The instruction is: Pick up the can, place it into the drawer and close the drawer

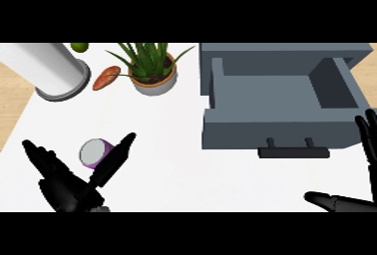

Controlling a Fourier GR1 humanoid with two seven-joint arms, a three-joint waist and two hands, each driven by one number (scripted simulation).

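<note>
In the head view, your left hand (70, 187) sits low on the left of the counter (184, 164), spread wide, fingers straight, holding nothing. The can (95, 152) stands upright in the gap between thumb and fingers, purple-sided with a pale top. It looks close to the thumb; whether they touch you cannot tell. Your right hand (353, 199) shows at the right edge, fingers up and straight, also empty, resting just beside the drawer's front corner.

The drawer (276, 107) is pulled out, its bin open to view, the handle (293, 151) facing you. The can is well apart from it, off to the left.

The step in hand looks like the grasp. Ease the left hand forward so the can seats deep between thumb and fingers before you curl them, and close around the sides rather than over the top. Lift straight up, so the can clears the drawer's front wall on the way across.

Behind the can stand a plant (152, 67), a paper roll (48, 69), an orange thing (106, 77) and a green thing (80, 48); keep your path low and near, away from them.
</note>
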